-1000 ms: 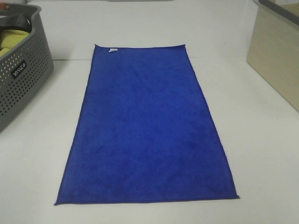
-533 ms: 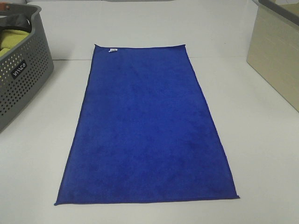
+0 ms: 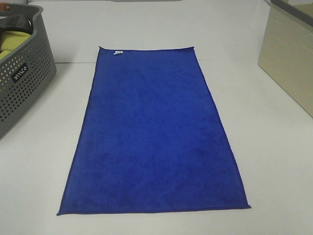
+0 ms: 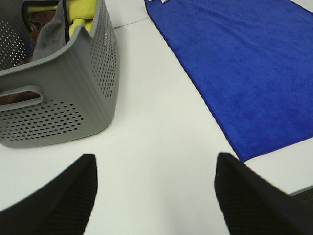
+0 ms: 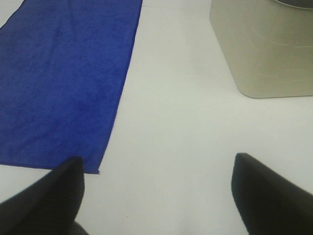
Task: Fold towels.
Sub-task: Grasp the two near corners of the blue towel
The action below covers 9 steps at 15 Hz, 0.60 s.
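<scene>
One blue towel (image 3: 154, 137) lies flat, one grey basket (image 3: 24, 83) near it; left tool (image 4: 155, 161) and right tool (image 5: 157, 160) both gape, empty.

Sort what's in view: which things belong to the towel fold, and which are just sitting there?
For the job:
- blue towel, lying flat and unfolded, white tag at its far edge

Just lying about:
- grey perforated basket, left of the towel and apart from it
- yellow-green cloth, inside that basket
- beige bin, off to the right
</scene>
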Each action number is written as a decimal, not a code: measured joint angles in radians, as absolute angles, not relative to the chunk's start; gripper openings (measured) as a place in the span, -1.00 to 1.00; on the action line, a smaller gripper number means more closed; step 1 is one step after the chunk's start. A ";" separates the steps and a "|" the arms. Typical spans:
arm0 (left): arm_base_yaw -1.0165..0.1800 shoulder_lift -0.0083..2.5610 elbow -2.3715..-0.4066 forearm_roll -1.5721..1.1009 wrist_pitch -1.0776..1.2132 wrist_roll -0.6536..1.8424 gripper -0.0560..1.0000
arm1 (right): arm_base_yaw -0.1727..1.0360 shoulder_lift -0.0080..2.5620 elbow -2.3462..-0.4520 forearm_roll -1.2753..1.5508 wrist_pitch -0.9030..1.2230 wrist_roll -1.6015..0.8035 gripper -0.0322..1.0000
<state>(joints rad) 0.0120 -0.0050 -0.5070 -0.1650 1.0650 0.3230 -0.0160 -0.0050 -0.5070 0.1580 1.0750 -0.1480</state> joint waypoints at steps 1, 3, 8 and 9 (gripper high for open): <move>0.012 -0.005 -0.507 -0.168 1.064 0.317 0.34 | -0.016 -0.002 -0.507 0.158 1.075 -0.148 0.55; 0.012 -0.005 -0.512 -0.170 1.043 0.280 0.34 | -0.016 0.031 -0.507 0.158 1.072 -0.135 0.53; 0.012 0.156 -0.531 -0.266 0.842 0.022 0.34 | -0.016 0.284 -0.538 0.220 1.059 -0.034 0.52; 0.012 0.219 -0.531 -0.311 0.833 0.009 0.34 | -0.016 0.355 -0.538 0.244 1.043 -0.025 0.52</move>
<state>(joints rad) 0.0120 0.2190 -0.5310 -0.3110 0.8330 0.0090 -0.0160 0.3550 -0.5380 0.2440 1.0430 -0.0250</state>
